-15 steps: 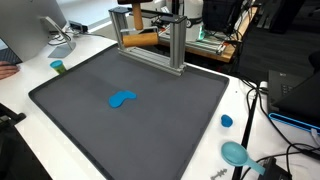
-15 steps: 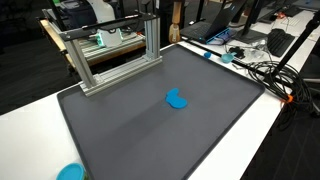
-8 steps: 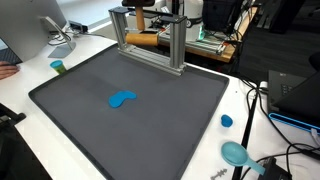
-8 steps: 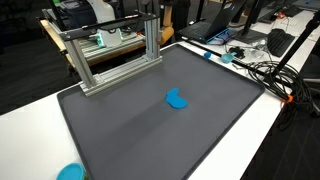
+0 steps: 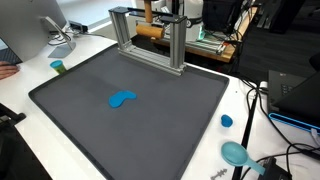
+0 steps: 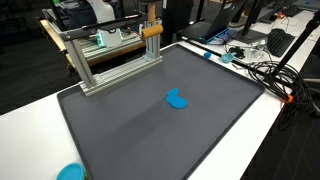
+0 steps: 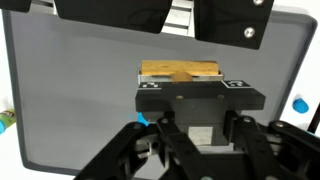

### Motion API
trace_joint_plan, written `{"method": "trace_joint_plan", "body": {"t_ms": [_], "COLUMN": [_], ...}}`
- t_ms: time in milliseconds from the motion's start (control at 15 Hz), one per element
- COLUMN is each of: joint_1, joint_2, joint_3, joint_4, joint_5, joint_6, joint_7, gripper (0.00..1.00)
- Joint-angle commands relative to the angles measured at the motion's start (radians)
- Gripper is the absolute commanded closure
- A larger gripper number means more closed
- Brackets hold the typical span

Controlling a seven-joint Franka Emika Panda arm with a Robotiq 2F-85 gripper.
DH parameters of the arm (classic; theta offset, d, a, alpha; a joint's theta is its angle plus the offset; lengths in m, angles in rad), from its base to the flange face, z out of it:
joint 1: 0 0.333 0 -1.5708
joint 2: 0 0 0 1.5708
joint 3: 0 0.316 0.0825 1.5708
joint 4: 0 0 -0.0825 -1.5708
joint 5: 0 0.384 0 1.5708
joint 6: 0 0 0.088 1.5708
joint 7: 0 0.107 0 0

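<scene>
My gripper (image 7: 190,118) is shut on a wooden tool with a handle, seen just past the dark jaw body in the wrist view. In both exterior views the wooden tool (image 5: 150,28) (image 6: 151,24) hangs at the top bar of the aluminium frame (image 5: 180,50) (image 6: 110,58), at the back edge of the dark mat (image 5: 120,125). The gripper itself is out of view there, above the top edge of the pictures. A small blue piece (image 5: 122,98) (image 6: 177,98) lies flat mid-mat, well apart from the tool; a corner of the blue piece (image 7: 143,119) shows by my left finger.
A green cup (image 5: 58,66) stands left of the mat. A blue cap (image 5: 227,121) and a teal round dish (image 5: 235,153) sit on the white table at the right. Cables (image 6: 262,68) run along one side. Equipment crowds the space behind the frame.
The wooden tool has moved sideways and come down a little. The blue piece has not moved.
</scene>
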Motion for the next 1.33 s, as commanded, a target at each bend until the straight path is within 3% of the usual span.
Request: {"method": "trace_joint_plan", "body": {"t_ms": [0, 400, 1267], "joint_1": [-0.006, -0.01, -0.02], "joint_2": [-0.008, -0.08, -0.198], "joint_3": [0.001, 0.009, -0.009], "joint_4": [-0.013, -0.083, -0.306], "joint_5": [-0.001, 0.003, 0.014], "joint_6": [0.03, 0.025, 0.085], "joint_7": [0.037, 0.123, 0.132], "gripper": [0.79, 0.79, 0.79]}}
